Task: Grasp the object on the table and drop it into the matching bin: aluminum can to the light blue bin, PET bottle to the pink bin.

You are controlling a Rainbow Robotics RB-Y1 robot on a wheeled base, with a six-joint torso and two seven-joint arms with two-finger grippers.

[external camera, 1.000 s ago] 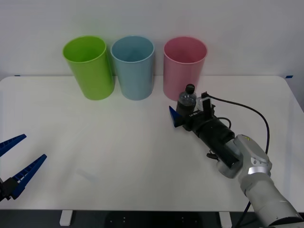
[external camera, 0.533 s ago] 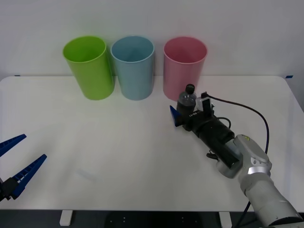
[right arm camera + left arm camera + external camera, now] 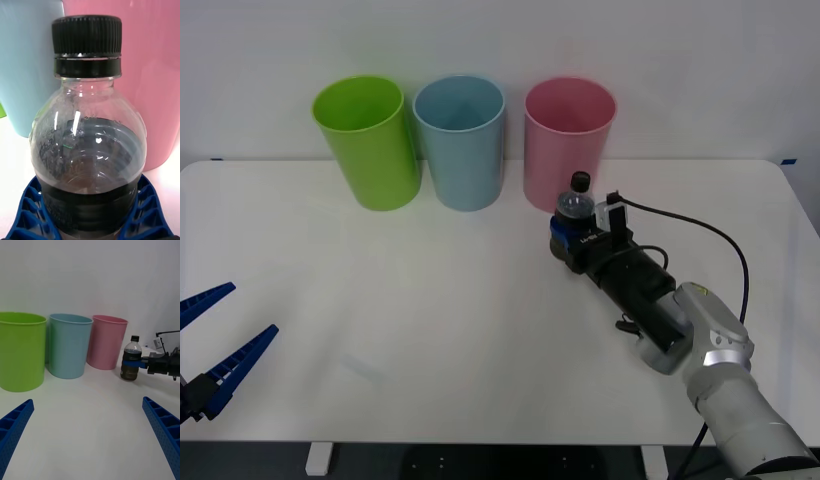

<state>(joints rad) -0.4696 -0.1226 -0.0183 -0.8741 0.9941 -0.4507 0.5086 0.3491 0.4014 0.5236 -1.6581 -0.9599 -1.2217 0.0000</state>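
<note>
White table (image 3: 380, 300); bottle (image 3: 573, 222) upright by the pink bin (image 3: 568, 140), right gripper (image 3: 565, 243) fingers clamped round its dark body; left gripper (image 3: 215, 345) spread wide, idle.

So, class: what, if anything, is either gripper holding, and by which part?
The right gripper holds the PET bottle around its dark lower body; the left gripper holds nothing.

A plain white wall (image 3: 700, 60) rises directly behind the far edge of the white table (image 3: 380, 300), smooth and unmarked. The light is soft and even, casting only faint shadows on the tabletop. Small blue marks sit at the far left (image 3: 216, 158) and far right (image 3: 788, 160) edges where the tabletop meets the wall. Below the near edge, a dark floor (image 3: 480, 462) and pale table supports (image 3: 318, 458) are visible.
</note>
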